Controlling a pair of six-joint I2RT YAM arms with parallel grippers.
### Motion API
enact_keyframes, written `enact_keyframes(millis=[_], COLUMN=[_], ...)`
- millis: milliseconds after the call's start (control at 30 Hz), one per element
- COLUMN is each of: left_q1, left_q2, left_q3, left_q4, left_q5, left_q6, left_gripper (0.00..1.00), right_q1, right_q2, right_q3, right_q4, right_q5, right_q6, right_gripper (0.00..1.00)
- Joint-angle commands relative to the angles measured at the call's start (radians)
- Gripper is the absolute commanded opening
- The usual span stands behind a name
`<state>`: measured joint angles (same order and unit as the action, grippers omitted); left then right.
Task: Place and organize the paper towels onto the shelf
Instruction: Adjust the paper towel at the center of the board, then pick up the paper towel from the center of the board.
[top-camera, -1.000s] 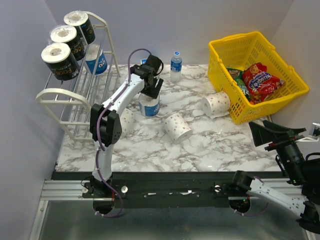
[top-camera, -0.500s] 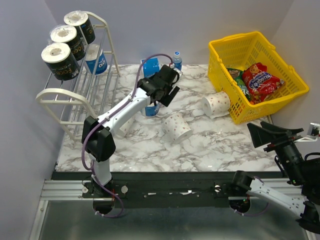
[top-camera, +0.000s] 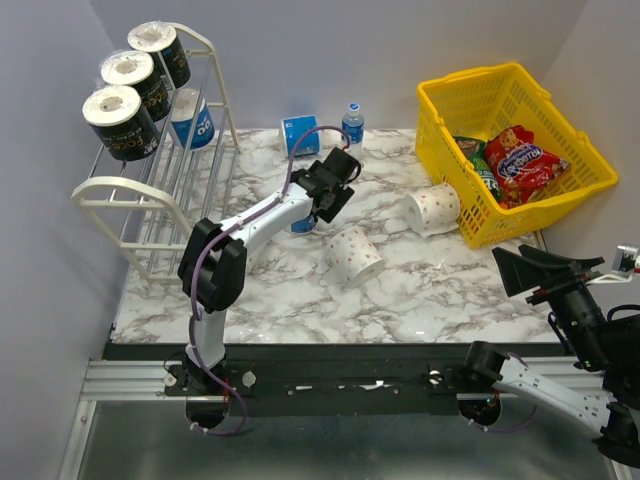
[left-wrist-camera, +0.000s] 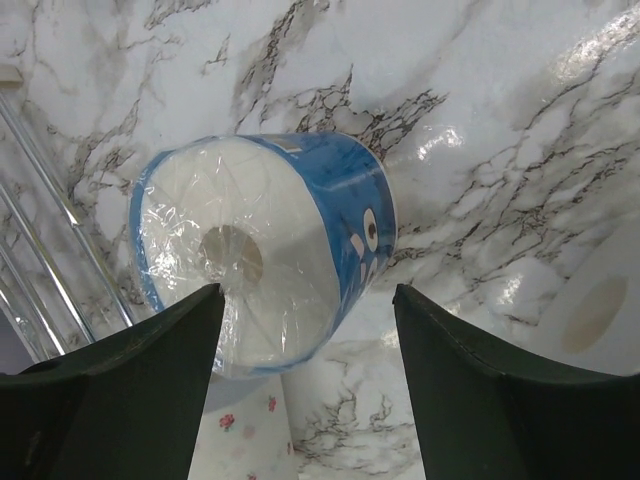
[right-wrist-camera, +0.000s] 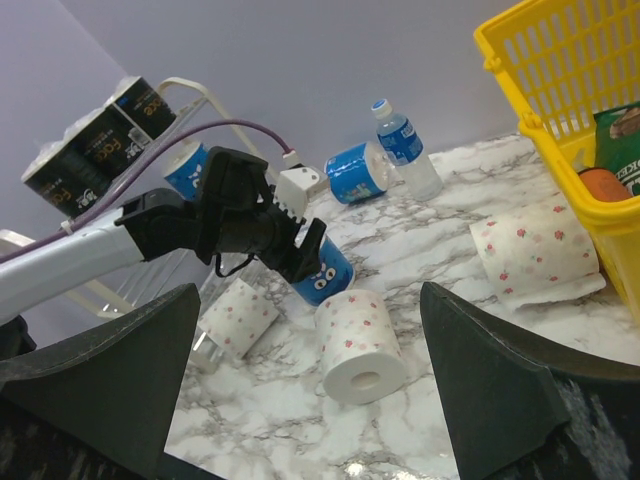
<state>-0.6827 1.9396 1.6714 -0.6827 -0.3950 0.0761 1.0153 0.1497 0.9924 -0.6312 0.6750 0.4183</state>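
Observation:
My left gripper (top-camera: 332, 203) is open and hangs just over a blue paper towel roll (top-camera: 302, 224) standing on the table. In the left wrist view that roll (left-wrist-camera: 262, 262) lies beyond the open fingertips, the left finger overlapping it; the gripper's midpoint (left-wrist-camera: 307, 292) is over its near edge. The white shelf (top-camera: 110, 195) at the left holds three black rolls (top-camera: 118, 122) on top and one blue roll (top-camera: 192, 118) lower. A second blue roll (top-camera: 298, 133) lies at the back. Dotted rolls (top-camera: 433, 208) lie mid-table (top-camera: 355, 255) and by the basket. My right gripper (top-camera: 540, 270) is open and empty at the front right.
A yellow basket (top-camera: 480, 95) with snack bags stands at the back right. A small water bottle (top-camera: 351, 125) stands at the back. A third dotted roll (right-wrist-camera: 238, 315) lies near the shelf's foot, under my left arm.
My left gripper moved slightly right over the blue roll and turned. Its arm now covers most of that roll. The right arm has barely moved.

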Motion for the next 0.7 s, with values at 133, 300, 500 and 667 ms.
enact_keyframes(millis=[133,300,500,667], left_q1=[0.023,0.026,0.026,0.026], left_q2=[0.081,0.113,0.114,0.079], left_q3=[0.004,-0.002,-0.002,0.019], left_q4=[0.077,0.077,0.060,0.019], left_q5=[-0.067,-0.085,-0.140,-0.211], left_q6=[0.010,0.001,-0.012,-0.015], left_gripper=[0.70,0.64,0.49,0.44], right_q1=[0.008,0.006,0.008,0.006], right_q2=[-0.015,-0.030,-0.029,-0.022], right_q3=[0.003,-0.003,-0.005,-0.006], right_q4=[-0.015,-0.015,-0.015,-0.012], right_q5=[0.018,0.032,0.035,0.031], right_q6=[-0.016,-0.018,-0.019,-0.018], right_gripper=[1.00,1.00,1.00,1.00])
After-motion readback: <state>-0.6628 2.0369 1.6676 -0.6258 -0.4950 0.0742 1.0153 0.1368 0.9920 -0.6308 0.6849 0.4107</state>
